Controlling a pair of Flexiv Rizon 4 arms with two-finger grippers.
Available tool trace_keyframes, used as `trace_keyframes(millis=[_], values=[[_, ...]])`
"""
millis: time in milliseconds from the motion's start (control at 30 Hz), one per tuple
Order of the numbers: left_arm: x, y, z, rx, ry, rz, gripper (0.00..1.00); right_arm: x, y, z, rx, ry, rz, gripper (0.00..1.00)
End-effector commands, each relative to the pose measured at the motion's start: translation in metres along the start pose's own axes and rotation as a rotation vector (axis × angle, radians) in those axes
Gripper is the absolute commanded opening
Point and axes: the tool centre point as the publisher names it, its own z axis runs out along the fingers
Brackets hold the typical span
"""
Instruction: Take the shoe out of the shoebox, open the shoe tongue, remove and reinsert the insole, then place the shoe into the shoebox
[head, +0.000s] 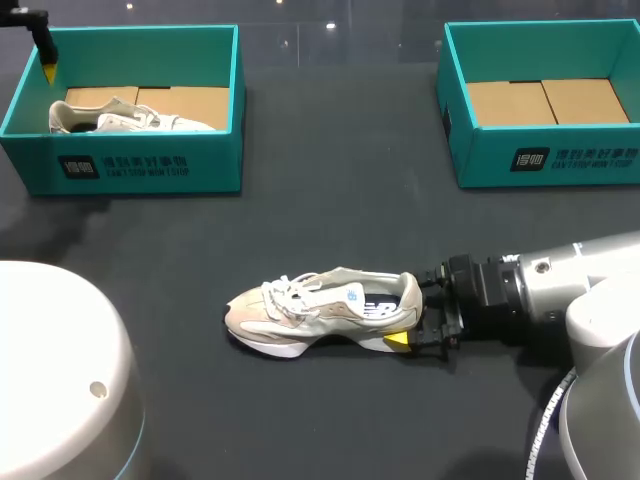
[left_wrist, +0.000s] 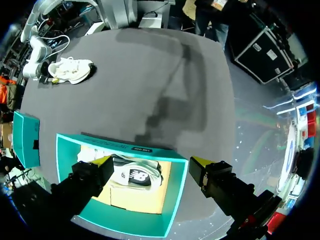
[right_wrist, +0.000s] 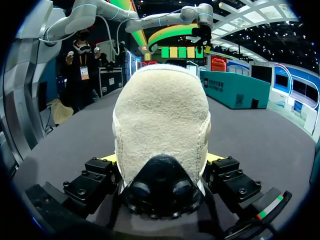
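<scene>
The left gripper (left_wrist: 150, 164) is held above the left shoebox (head: 140, 165) at the table's far left corner, its fingers (left_wrist: 90, 175) spread wide with nothing touched between them. Inside that box a second shoe (head: 130, 120) is seen lying on the cardboard floor, directly under the spread fingers in the left wrist view. Nearer the front, around the middle of the dark table (head: 330, 200), the shoe (head: 320, 305) is set upright on its sole, toe pointed left, laces loose, well apart from both boxes. Its heel is pinched by the right gripper (head: 415, 325), which is extended in low from the right side. In the right wrist view the heel is wedged between the two fingers and touched from both sides, with only slivers of the yellow tips shown beside it. The right shoebox (head: 560, 160) is set at the far right, open-topped, cardboard floor exposed, well apart from the shoe and the right gripper. The table surface is seen as plain dark grey and matte, with soft shadows cast on it.
</scene>
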Motion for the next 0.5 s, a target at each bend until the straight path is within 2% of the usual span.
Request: trace_keyframes(millis=[33,267,333,500], values=[[0.0,0.005,0.0,0.083,-0.052,-0.194,1.0,-0.001,-0.001,0.003,0.004,-0.001,0.001,0.0],[0.0,0.005,0.0,0.083,-0.052,-0.194,1.0,-0.001,-0.001,0.003,0.004,-0.001,0.001,0.0],[-0.013,-0.001,-0.006,0.117,-0.01,-0.244,1.0,-0.001,-0.001,0.003,0.004,-0.001,0.001,0.0],[-0.05,-0.041,0.001,-0.055,0.089,-0.408,1.0,-0.001,-0.001,0.003,0.004,-0.001,0.001,0.0]])
